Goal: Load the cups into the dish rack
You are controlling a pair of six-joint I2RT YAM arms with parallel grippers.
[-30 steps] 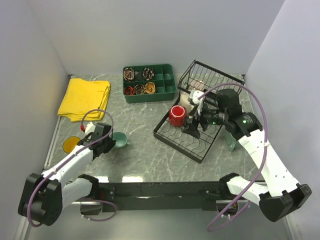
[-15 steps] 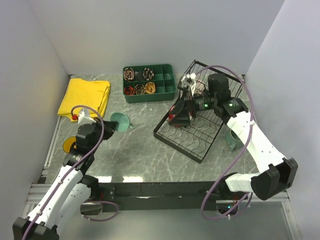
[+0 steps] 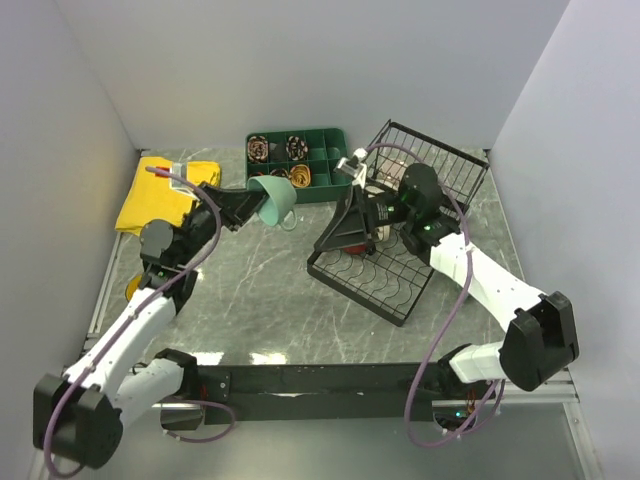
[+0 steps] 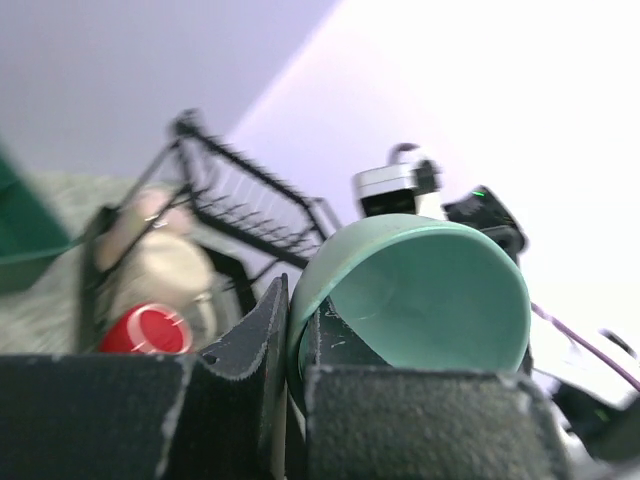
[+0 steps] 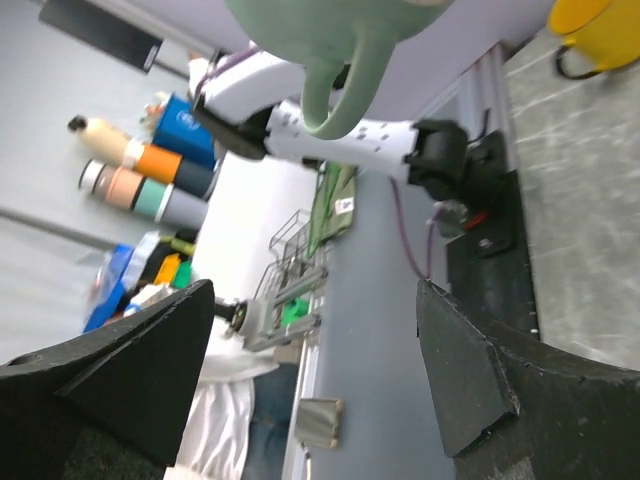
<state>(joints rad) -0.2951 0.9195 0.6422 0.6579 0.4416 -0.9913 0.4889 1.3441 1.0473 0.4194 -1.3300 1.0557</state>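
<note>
My left gripper is shut on the rim of the small light teal cup and holds it high in the air, left of the black wire dish rack. The cup's mouth is large in the left wrist view. That view also shows the red mug, the cream mug and the beige-pink mug in the rack. My right gripper is open and empty over the rack's left end. Its camera sees the teal cup's underside and handle and the yellow mug on the table.
A green compartmented tray stands at the back, close behind the held cup. A yellow cloth lies at the back left. The rack's raised back tier is at the back right. The two arms are close together over the table's middle.
My left arm has lifted the teal cup off the table and swung it up and right toward the rack. My right gripper has moved left across the rack, now covering the red mug.
</note>
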